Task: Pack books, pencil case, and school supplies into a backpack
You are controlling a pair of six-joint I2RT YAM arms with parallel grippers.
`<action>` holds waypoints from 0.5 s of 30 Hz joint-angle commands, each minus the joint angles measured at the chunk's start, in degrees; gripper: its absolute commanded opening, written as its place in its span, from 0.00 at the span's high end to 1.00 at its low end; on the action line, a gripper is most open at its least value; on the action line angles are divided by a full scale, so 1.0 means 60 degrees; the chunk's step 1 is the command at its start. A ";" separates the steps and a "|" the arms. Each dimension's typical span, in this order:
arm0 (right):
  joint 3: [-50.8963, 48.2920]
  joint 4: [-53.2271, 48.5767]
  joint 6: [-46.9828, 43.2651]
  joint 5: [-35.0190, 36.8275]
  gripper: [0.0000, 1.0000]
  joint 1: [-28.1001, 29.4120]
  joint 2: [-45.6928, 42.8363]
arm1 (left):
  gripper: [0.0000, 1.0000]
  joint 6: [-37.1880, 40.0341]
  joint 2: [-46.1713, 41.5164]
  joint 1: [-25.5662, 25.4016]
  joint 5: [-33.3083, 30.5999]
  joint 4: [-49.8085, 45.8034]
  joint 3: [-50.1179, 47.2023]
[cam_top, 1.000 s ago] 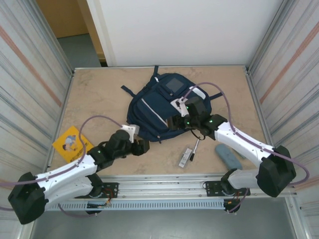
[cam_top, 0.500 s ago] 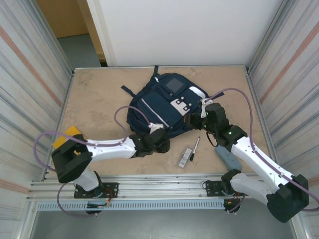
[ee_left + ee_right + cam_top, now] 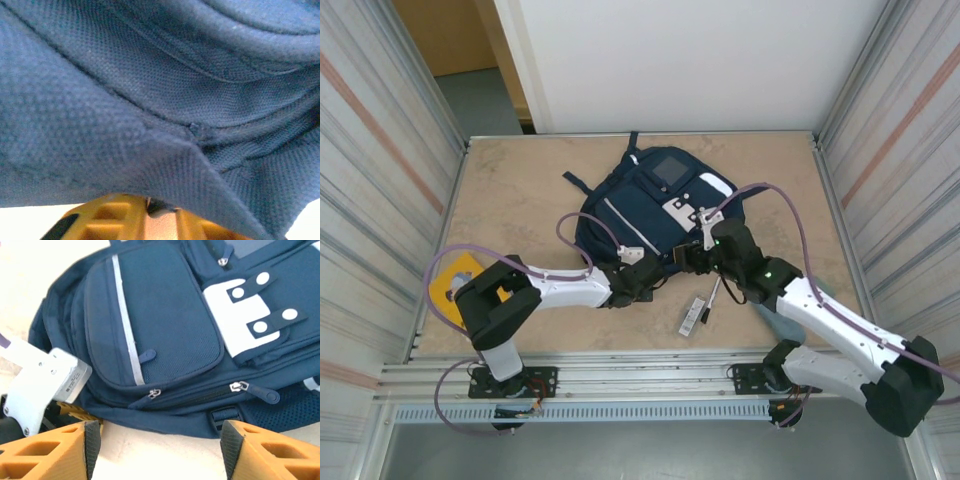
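The navy backpack (image 3: pixel 638 210) lies flat in the middle of the table. My left gripper (image 3: pixel 648 278) is at its near edge, and in the left wrist view the yellow fingers (image 3: pixel 115 217) stand close together with blue backpack fabric (image 3: pixel 150 90) folded over their tips. My right gripper (image 3: pixel 695 256) hovers open just right of it, with the backpack's near edge between its fingertips (image 3: pixel 92 440). The pen (image 3: pixel 713 292) and the white-and-black bar (image 3: pixel 692 315) lie near the front edge. The yellow book (image 3: pixel 460 272) and the pencil case (image 3: pixel 769 321) are partly hidden by the arms.
Two zipper pulls (image 3: pixel 153 393) (image 3: pixel 239 386) sit along the backpack's near side. The left gripper's white mount (image 3: pixel 45 382) is close beside my right gripper's left finger. Ribbed metal walls (image 3: pixel 380 170) close in both sides. Straps (image 3: pixel 578 182) trail off the backpack's far left.
My left arm has reached right to the backpack's near edge and its jaws have closed. My right gripper moved left and nearer, staying open.
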 commanded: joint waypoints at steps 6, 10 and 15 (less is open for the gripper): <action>-0.0792 -0.0481 0.1823 0.1561 0.17 0.0036 -0.0978 | 1.00 0.1053 -0.0801 0.0095 -0.0073 0.0386 -0.0298; -0.0932 -0.1127 0.4802 0.1392 0.01 -0.0375 -0.1111 | 1.00 0.2063 -0.1566 0.0064 0.0422 0.1811 -0.1096; -0.0129 -0.2690 0.9252 -0.0736 0.01 -0.0828 -0.0353 | 1.00 0.2846 -0.2416 0.0191 0.0960 0.2437 -0.1535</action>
